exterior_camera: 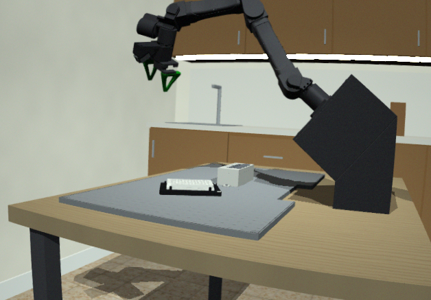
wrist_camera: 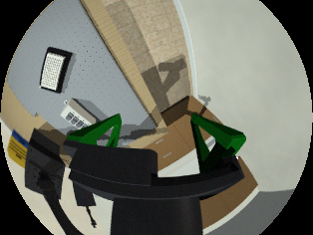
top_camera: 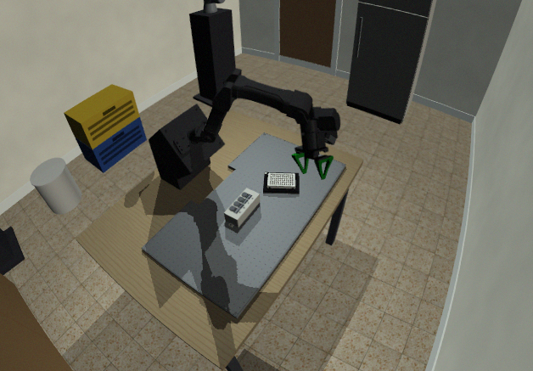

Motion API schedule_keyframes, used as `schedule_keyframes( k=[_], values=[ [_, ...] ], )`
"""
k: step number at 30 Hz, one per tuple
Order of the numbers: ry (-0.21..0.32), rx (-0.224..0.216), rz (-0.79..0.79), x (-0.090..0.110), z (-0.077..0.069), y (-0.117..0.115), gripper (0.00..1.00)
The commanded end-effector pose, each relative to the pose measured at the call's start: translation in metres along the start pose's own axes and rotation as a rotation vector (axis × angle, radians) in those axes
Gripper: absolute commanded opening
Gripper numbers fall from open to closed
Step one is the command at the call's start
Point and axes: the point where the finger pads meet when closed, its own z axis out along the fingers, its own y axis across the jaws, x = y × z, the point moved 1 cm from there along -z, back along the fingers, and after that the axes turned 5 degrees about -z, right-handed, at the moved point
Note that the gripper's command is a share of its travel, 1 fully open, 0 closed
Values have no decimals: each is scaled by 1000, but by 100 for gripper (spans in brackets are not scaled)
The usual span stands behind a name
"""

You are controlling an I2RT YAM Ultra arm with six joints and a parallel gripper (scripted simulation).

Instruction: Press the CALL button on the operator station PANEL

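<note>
The operator panel (top_camera: 241,208) is a small white box on the grey baseplate, with a row of dark buttons on its top; it also shows in the exterior view (exterior_camera: 235,174) and the wrist view (wrist_camera: 77,116). The names are too small to read and I see no lit lamp. The white 96-well plate (top_camera: 282,180) sits on its black nest (top_camera: 281,189) beside the panel; it shows too in the other views (exterior_camera: 189,184) (wrist_camera: 53,69). My gripper (top_camera: 313,165) (exterior_camera: 160,75) (wrist_camera: 156,117) is open and empty, high above the table beyond the plate.
The arm's black base block (top_camera: 182,147) stands on the wooden table at the baseplate's edge. A yellow and blue crate (top_camera: 106,126) and a grey bin (top_camera: 55,185) stand on the floor by the wall. A black cabinet (top_camera: 389,43) stands at the back.
</note>
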Motion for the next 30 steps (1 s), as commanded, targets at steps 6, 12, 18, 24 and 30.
schedule_keyframes(
  k=[6, 12, 18, 24, 30],
  values=[
    [-5, 11, 9, 2, -4, -3, 100],
    [-5, 11, 9, 2, -4, -3, 100],
    [-4, -2, 49, 8, -3, 3, 0],
    [-11, -62, 170, 19, 11, 24, 0],
    [-8, -118, 263, 30, 24, 48, 0]
  ],
)
